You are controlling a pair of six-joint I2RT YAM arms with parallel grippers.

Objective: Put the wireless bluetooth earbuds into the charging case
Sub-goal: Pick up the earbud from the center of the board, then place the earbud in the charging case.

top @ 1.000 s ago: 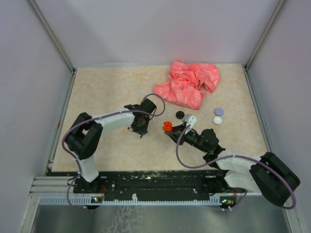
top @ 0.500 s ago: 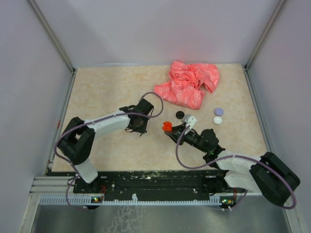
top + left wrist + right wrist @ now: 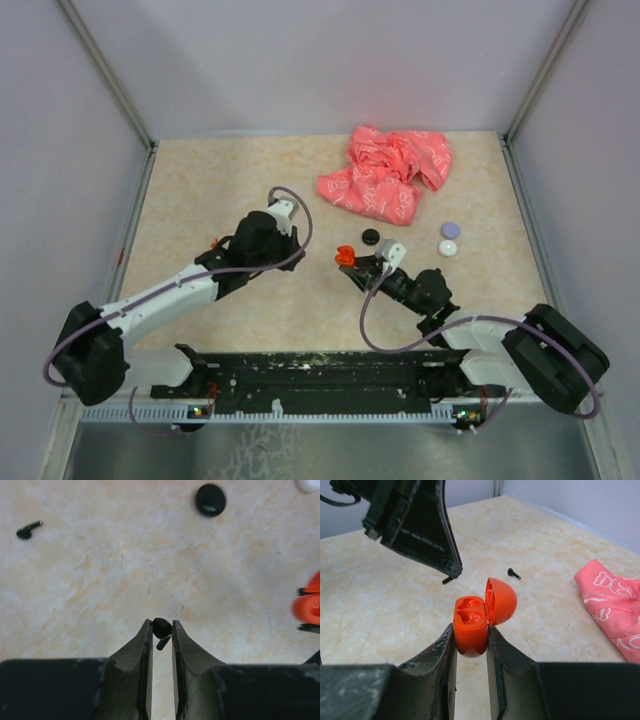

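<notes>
My left gripper [image 3: 162, 630] is shut on a black earbud [image 3: 161, 626], pinched at the fingertips with its stem pointing down, well above the table. A second black earbud [image 3: 28, 530] lies loose on the table at the far left of that view. My right gripper [image 3: 470, 630] is shut on the orange charging case [image 3: 470, 611], held upright with its lid [image 3: 501, 600] open and both sockets empty. In the right wrist view the left gripper [image 3: 451, 574] hangs left of and behind the case. From above, the case [image 3: 345, 256] sits mid-table.
A crumpled pink cloth [image 3: 390, 175] lies at the back right. A black disc [image 3: 371, 236] sits just behind the case, with a purple disc [image 3: 450, 229] and a white disc [image 3: 448, 247] further right. The loose earbud [image 3: 513, 573] lies beyond the case.
The left gripper closed on the black earbud. The left arm lifted as it stretched out and its wrist drew back to the left. The right arm with the case barely moved.
</notes>
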